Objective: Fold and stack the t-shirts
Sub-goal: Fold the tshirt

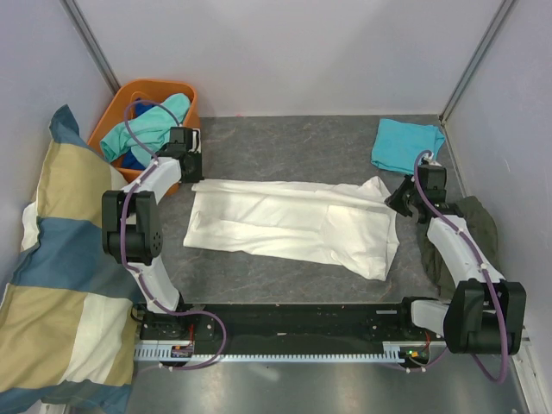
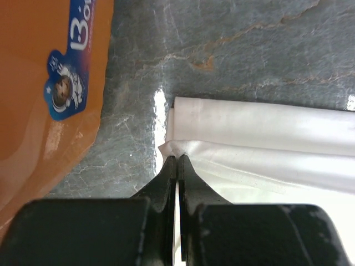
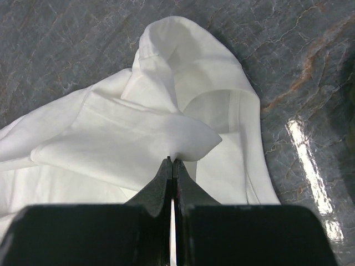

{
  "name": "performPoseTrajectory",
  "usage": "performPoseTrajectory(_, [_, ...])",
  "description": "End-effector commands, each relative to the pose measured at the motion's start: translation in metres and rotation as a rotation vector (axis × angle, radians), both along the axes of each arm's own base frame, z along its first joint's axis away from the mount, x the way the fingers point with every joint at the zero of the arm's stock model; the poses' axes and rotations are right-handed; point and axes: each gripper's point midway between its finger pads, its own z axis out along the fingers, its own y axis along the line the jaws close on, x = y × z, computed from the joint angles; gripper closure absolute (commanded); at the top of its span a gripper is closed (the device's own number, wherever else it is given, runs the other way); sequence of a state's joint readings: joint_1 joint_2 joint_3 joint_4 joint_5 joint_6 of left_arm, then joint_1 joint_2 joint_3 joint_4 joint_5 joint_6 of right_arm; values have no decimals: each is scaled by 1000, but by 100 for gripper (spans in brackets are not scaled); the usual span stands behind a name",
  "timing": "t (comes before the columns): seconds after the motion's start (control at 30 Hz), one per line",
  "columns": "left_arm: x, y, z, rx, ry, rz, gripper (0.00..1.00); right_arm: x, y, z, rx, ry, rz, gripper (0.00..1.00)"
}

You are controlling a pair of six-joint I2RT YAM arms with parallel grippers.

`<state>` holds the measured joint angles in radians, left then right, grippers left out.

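Note:
A cream-white t-shirt lies stretched across the grey table, partly folded lengthwise. My left gripper is shut on its far left corner, close to the orange basket. My right gripper is shut on a fold of the same t-shirt at its right end, near the sleeve. A folded turquoise t-shirt lies at the back right. More t-shirts, mint-green and blue, are heaped in the basket.
The orange basket stands at the back left, its wall close beside my left fingers. A big yellow-and-blue checked pillow fills the left side. A dark olive garment lies under the right arm. Grey walls enclose the table.

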<state>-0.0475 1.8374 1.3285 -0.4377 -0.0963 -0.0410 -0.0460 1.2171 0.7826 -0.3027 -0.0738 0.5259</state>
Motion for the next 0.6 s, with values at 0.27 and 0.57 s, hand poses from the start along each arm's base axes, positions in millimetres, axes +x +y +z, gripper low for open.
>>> performPoseTrajectory(0.27, [-8,8,28,-15,-69,63,98,-30,-1,7,-4,-7,-11,100])
performPoseTrajectory(0.57, [-42,4,20,-41,-24,85,98,-44,-2,-5,-18,24,-13,100])
